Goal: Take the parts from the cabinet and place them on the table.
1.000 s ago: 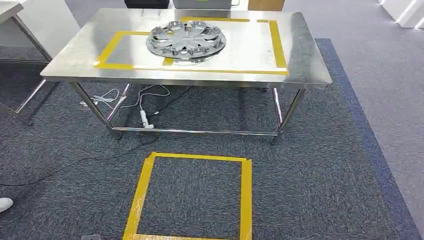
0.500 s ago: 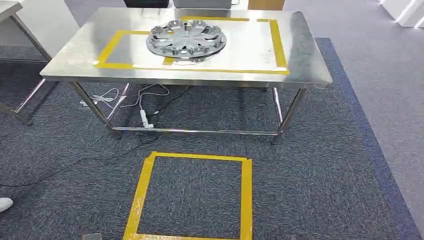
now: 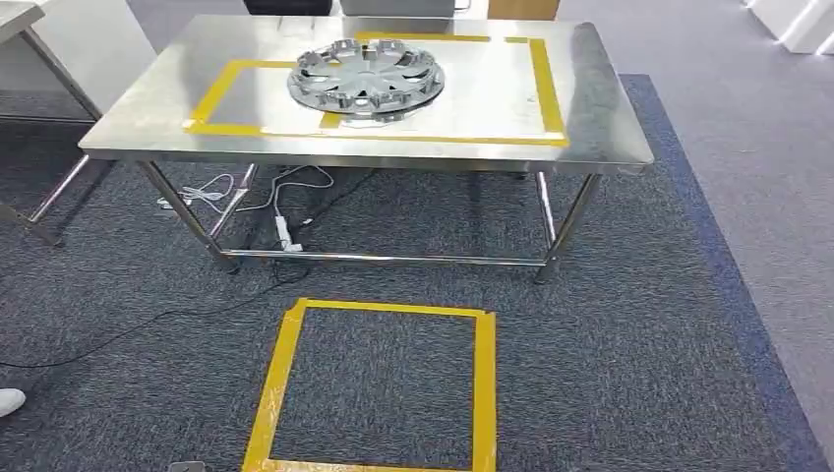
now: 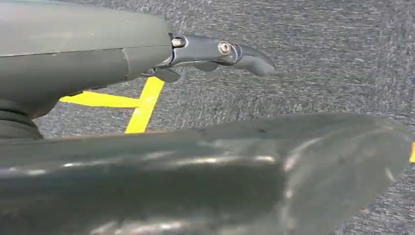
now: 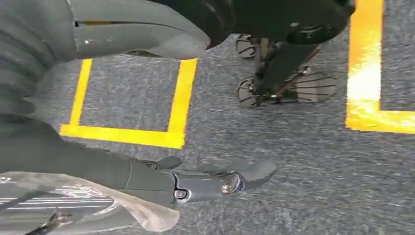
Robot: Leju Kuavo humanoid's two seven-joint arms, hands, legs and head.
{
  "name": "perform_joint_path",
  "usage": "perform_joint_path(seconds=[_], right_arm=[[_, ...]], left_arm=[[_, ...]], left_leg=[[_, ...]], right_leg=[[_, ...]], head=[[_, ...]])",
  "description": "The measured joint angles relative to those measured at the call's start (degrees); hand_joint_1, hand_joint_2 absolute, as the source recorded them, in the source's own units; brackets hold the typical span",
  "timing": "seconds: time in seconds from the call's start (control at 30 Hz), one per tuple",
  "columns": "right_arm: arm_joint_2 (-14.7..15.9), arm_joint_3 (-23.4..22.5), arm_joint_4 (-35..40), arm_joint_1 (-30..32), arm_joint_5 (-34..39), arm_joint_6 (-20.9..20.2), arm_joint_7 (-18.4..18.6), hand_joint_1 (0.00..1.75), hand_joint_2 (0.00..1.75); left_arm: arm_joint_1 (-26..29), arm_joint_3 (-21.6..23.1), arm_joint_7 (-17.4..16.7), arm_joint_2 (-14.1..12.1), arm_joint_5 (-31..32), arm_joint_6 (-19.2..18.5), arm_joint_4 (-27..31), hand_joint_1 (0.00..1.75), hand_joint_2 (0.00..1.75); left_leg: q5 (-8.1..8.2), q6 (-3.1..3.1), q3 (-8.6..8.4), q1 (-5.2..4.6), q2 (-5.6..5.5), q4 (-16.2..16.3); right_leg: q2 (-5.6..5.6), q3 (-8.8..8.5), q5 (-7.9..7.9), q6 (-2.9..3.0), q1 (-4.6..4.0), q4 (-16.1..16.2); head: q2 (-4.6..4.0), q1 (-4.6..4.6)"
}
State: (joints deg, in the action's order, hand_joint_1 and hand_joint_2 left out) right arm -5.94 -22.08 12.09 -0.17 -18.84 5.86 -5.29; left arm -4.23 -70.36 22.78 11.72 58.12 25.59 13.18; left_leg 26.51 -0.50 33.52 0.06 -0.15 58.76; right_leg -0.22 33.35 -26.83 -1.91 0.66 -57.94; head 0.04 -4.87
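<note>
A silver wheel cover [image 3: 366,77] with spoke cut-outs sits on a brushed steel table [image 3: 610,128], inside yellow tape lines [image 3: 374,135]. Below the table, speckled dark grey carpet [image 3: 610,354] carries a yellow tape square [image 3: 379,388] and white cables [image 3: 236,187].

We see the head view evenly and brightly lit from above, sharp across the frame. The steel table [image 3: 590,108] throws back a soft sheen, and its shadow lies faint on the carpet [image 3: 639,324] beneath it. In the left wrist view a large dark shape close to the lens is badly out of focus. The right wrist view shows glare on the yellow tape [image 5: 364,73].
</note>
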Motion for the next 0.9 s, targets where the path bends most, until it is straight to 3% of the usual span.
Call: perform_joint_path(seconds=[0.03,0.07,0.23,0.43,0.47,0.5,0.53,0.6,0.63,0.67,0.7,0.73,0.8,0.83,0.87,0.9], right_arm=[[0.00,-0.02,-0.02,0.02,-0.09,0.92,0.31,0.00,1.75],[0.00,-0.02,-0.02,0.03,-0.15,2.25,0.61,0.00,0.00],[0.00,-0.02,-0.02,0.01,-0.81,4.61,0.96,0.00,0.00],[-0.02,-0.04,-0.02,0.00,-0.81,4.81,0.96,0.00,0.00],[-0.02,-0.04,-0.02,0.01,-0.81,4.81,0.96,0.00,0.00],[0.00,-0.04,-0.02,0.03,-0.81,4.83,0.96,0.00,0.00],[0.00,-0.04,-0.02,0.05,-0.83,4.94,0.96,0.00,0.00],[0.00,-0.07,-0.02,0.03,-0.83,5.02,1.00,0.00,0.00],[0.00,-0.07,-0.02,0.05,-0.85,5.03,1.16,0.00,0.00],[0.00,-0.09,-0.04,0.14,-0.85,5.02,1.53,0.00,0.00],[0.00,-0.09,-0.07,0.20,-0.81,5.02,2.20,0.00,0.00],[0.00,-0.13,-0.09,0.21,-0.74,5.02,2.84,0.00,0.00],[-0.02,-0.41,-0.09,0.10,-0.48,5.02,3.54,0.00,0.00],[-0.13,-0.55,-0.09,-0.06,-0.41,5.00,3.71,0.00,0.00],[-0.37,-0.57,-0.09,-0.06,-0.39,5.00,3.87,0.00,0.00],[-0.39,-0.63,-0.09,-0.02,-0.44,5.24,4.08,0.00,0.00]], left_arm=[[0.00,0.00,0.20,-0.02,-0.02,0.04,0.00,0.00,0.00],[-0.01,0.00,0.59,-0.02,-0.07,0.09,0.00,0.00,0.00],[-0.04,0.00,1.77,-0.07,-0.37,0.11,0.00,0.00,0.00],[-0.05,0.00,1.92,-0.11,-0.54,0.13,0.00,0.00,0.00],[-0.05,0.00,1.92,-0.09,-0.52,0.15,0.00,0.00,0.00],[-0.08,0.00,1.92,-0.02,-0.55,0.15,0.00,0.00,0.00],[-0.12,0.00,1.94,0.00,-0.55,0.20,0.00,0.00,0.00],[-0.11,-0.02,1.84,0.06,-0.52,0.26,0.00,0.00,0.00],[-0.05,-0.02,1.57,0.11,-0.50,0.31,0.00,0.00,0.00],[-0.02,-0.02,1.18,0.11,-0.35,0.33,0.00,0.00,0.00],[-0.01,0.00,0.62,0.15,-0.02,0.35,0.00,0.00,0.00],[0.00,0.00,0.19,0.20,0.15,0.39,0.00,0.00,0.00],[-0.01,0.00,-0.57,0.31,0.43,0.52,0.00,0.00,0.00],[0.00,0.02,-0.68,0.26,0.66,0.61,0.00,0.00,0.00],[-0.02,0.07,-0.79,0.28,0.68,0.66,0.00,0.00,0.00],[-0.02,0.09,-0.96,0.28,0.72,0.68,0.00,0.00,0.00]], left_leg=[[0.00,0.00,0.00,-0.02,0.00,0.00],[0.01,-0.02,0.01,-0.05,0.00,0.01],[0.06,-0.22,0.10,-0.27,0.00,0.09],[0.00,-1.08,0.25,-0.79,-0.01,0.22],[-0.38,-1.46,0.04,-0.64,0.00,-0.38],[-1.05,-1.88,-0.20,-0.07,0.23,-1.13],[-1.21,-2.14,-0.10,-0.05,0.32,-1.38],[-1.44,-2.33,0.43,-0.01,0.34,-1.37],[-1.53,-2.27,0.67,-0.02,0.38,-1.35],[-1.68,-2.10,0.88,0.00,0.39,-1.32],[-1.79,-1.94,1.01,0.04,0.39,-1.31],[-1.90,-1.76,1.10,0.13,0.37,-1.24],[-1.89,-1.27,1.24,0.32,0.35,-0.78],[-1.78,-0.73,1.38,0.08,0.42,-0.33],[-1.67,-0.34,1.34,0.01,0.37,-0.08],[-1.85,0.03,1.21,0.03,0.42,-0.28]], right_leg=[[0.00,0.00,0.00,0.00,0.01,0.00],[0.00,0.01,0.00,-0.01,0.04,0.00],[0.00,0.03,0.08,-0.19,0.28,0.01],[-0.04,-0.09,0.38,-0.96,0.78,0.34],[-0.06,-0.15,0.48,-1.23,0.65,0.48],[0.09,0.47,-0.20,-1.33,0.74,-0.14],[0.11,1.17,-2.31,-1.36,0.59,-1.94],[0.14,4.45,-7.57,-1.46,0.63,-10.44],[0.14,6.03,-9.55,-1.59,0.62,-14.59],[0.13,6.70,-10.23,-1.70,0.63,-16.98],[0.11,5.75,-9.36,-1.75,0.73,-16.10],[0.11,3.47,-7.50,-1.77,0.83,-12.57],[0.07,-2.93,-3.66,-1.88,1.06,-2.10],[-0.24,-4.17,-4.55,-1.77,0.92,0.69],[0.43,-4.11,-3.94,-0.87,0.79,0.74],[0.42,-4.05,-4.01,-0.58,0.66,0.60]], head=[[0.02,0.00],[0.02,0.00],[0.00,0.00],[0.02,0.04],[0.00,0.07],[0.02,0.00],[0.00,-0.09],[0.00,-0.04],[0.00,-0.07],[0.02,-0.09],[0.02,-0.04],[0.02,-0.07],[0.02,-0.07],[0.02,-0.11],[0.02,0.11],[0.02,0.39]])
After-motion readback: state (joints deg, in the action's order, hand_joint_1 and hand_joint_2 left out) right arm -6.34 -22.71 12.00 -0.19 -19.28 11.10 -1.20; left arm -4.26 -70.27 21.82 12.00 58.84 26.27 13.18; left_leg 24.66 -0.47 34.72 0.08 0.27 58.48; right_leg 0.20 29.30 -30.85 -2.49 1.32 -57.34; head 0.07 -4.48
